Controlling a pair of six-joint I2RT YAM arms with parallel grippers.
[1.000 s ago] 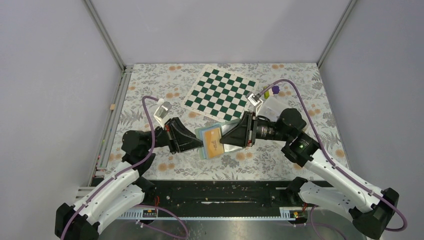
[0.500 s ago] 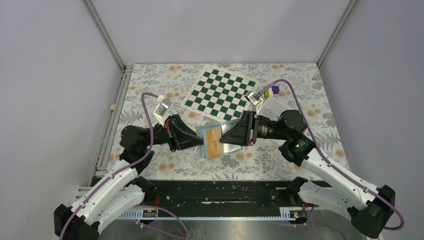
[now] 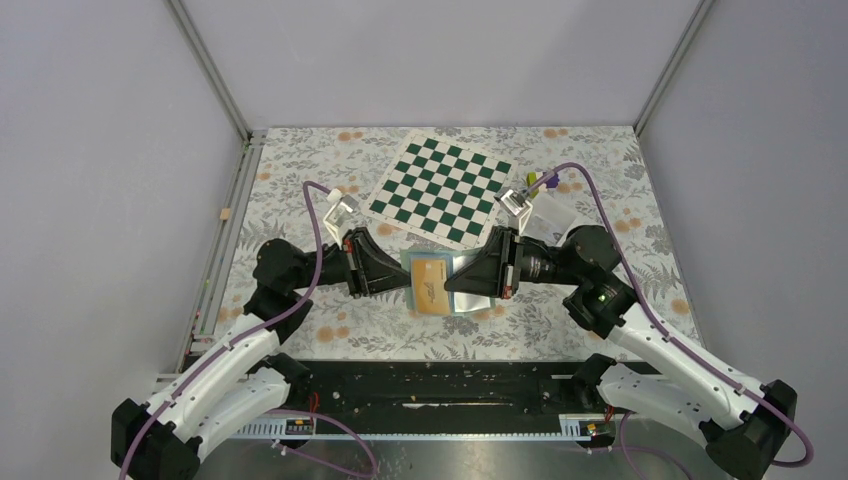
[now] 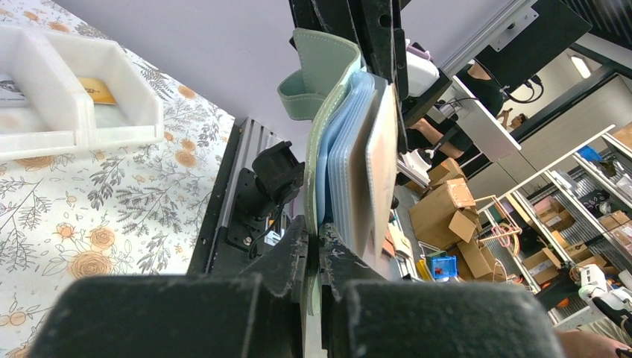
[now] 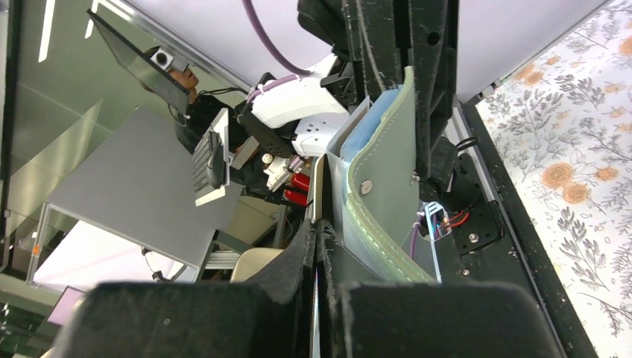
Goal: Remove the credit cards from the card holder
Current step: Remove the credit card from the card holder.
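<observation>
Teal-green outside and light blue inside, the card holder (image 4: 337, 160) hangs in the air between my 2 tools, above the flowered counter (image 3: 300, 180). My left tool (image 4: 317, 233) is clamped shut on the holder's left edge. From that wrist the holder stands upright straight out from the fingertips, with its strap curling off at the far end.

My right tool (image 5: 317, 227) meets it tip to tip from the opposite side. Its jaws are closed thin on the edge of the orange-yellow card (image 3: 431, 288), which lies flat against the blue sleeves. I cannot tell how far the card sits in its sleeve.

Behind my right tool, well apart from the holder, sits the white tray (image 3: 550, 213). Another card (image 4: 97, 89) lies in 1 of its compartments. The chequered mat (image 3: 440, 185) lies beyond both tools, flat on the counter.
</observation>
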